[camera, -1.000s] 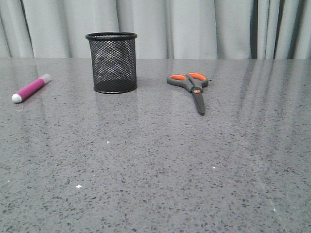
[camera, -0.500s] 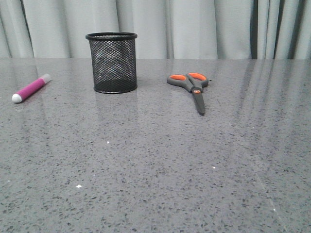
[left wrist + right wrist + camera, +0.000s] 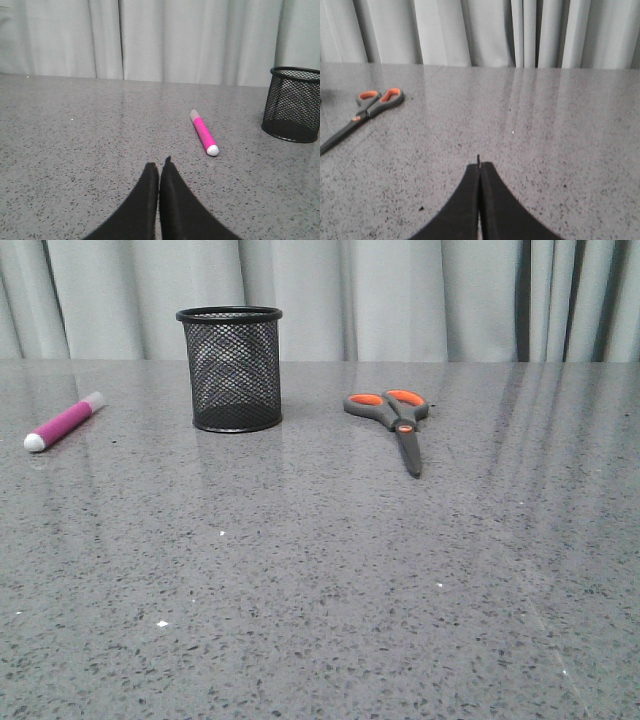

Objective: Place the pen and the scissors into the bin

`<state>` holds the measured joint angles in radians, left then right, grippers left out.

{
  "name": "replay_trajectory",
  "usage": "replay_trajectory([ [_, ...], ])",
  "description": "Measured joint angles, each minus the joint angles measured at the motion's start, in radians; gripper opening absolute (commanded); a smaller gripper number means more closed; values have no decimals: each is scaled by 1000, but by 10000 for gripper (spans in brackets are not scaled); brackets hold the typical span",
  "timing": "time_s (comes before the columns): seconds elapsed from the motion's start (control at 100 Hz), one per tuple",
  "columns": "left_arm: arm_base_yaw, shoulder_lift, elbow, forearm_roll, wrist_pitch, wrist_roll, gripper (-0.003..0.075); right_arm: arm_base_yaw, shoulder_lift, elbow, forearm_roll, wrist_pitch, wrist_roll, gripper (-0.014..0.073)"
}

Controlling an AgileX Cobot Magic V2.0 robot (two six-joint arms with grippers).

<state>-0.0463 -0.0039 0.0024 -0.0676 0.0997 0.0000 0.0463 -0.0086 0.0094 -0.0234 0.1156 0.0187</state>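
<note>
Both claws, left (image 3: 159,172) and right (image 3: 479,170), are pinched closed on nothing. Left of the bin (image 3: 230,370) lies the pen (image 3: 63,422): light, stiff, likely to roll; grip it mid-barrel. To the right, the scissors (image 3: 395,420) lie flat: rigid, thin; grip near the pivot.

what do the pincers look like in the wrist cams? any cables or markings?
Both look alike. The left pincer and the right pincer each show two matte black fingers, broad at the base and curving to a narrow tip. The surfaces are plain: no markings, labels or cables in view. The arms behind them are out of frame in all three views.
</note>
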Motion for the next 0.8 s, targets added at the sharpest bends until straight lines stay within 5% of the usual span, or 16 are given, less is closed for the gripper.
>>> replay_trajectory([
  [0.62, 0, 0, 0, -88, 0, 0, -22, 0, 0, 0, 64, -47, 0, -68],
  [0.8, 0, 0, 0, -264, -2, 0, -22, 0, 0, 0, 234, -62, 0, -68],
])
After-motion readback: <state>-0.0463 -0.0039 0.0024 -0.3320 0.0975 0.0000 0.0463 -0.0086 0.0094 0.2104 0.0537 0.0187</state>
